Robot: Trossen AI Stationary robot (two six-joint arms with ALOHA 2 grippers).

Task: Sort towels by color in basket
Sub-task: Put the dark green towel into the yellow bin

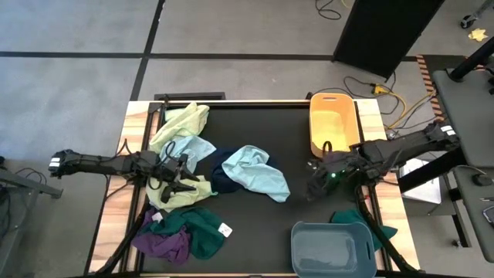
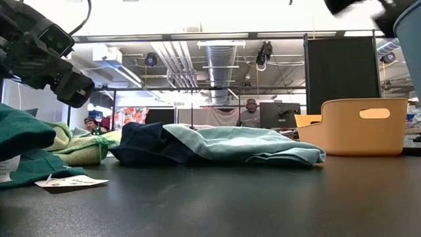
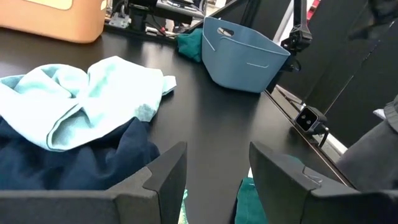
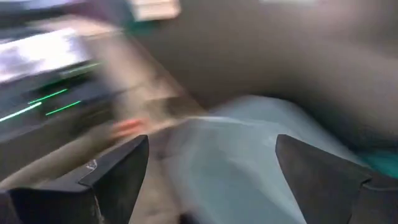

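Light blue towel [image 1: 261, 173] [image 3: 93, 93] lies partly over a navy towel [image 1: 222, 176] [image 3: 74, 162] at the table's middle. Pale yellow-green towels [image 1: 184, 122] [image 1: 185, 193], another light blue one [image 1: 191, 148], a teal green one [image 1: 199, 228] and a purple one [image 1: 164, 244] lie on the left. One teal towel [image 1: 360, 221] lies beside the blue-grey basket [image 1: 333, 249]. My left gripper [image 1: 184, 176] [image 3: 212, 180] hangs open above the left pile, touching nothing. My right gripper [image 1: 315, 185] [image 4: 211, 180] is open and empty, above the table between the two baskets.
An orange basket [image 1: 333, 123] [image 2: 352, 126] stands at the far right, the blue-grey basket [image 3: 241, 57] at the near right edge. Bare black tabletop [image 1: 255, 232] lies between the left pile and the blue-grey basket. People sit in the room beyond the table.
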